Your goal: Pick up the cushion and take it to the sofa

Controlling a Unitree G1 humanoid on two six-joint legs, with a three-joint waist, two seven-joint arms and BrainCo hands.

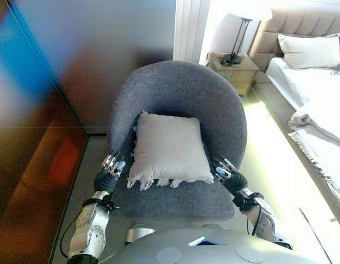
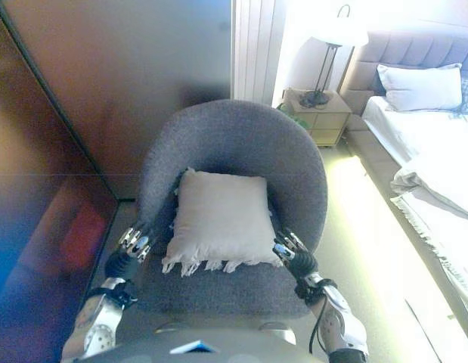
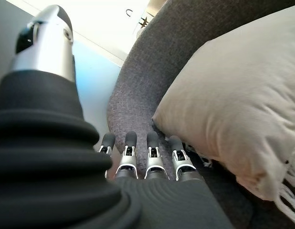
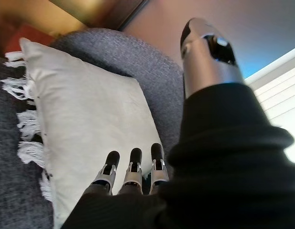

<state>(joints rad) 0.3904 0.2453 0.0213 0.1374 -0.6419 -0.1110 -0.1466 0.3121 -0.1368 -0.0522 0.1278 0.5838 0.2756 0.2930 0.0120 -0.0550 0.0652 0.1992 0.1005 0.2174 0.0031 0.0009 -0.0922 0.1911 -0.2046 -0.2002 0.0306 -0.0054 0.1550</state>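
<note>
Two hands flank the pale fringed cushion (image 1: 168,148), which lies on the grey armchair (image 1: 178,88) seat. At its eight o'clock corner the left hand (image 1: 111,168) reaches forward, fingers straight; at four o'clock the right hand (image 1: 224,170) does likewise, straight fingertips (image 4: 133,157) against the cushion's edge.

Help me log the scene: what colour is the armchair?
Dark grey armchair, clearest in the left eye view.

Both head eyes look steeply down on the grey fabric tub armchair (image 1: 180,104) and its pale fringed square cushion (image 1: 168,149), while each wrist camera views that cushion from close alongside.
</note>
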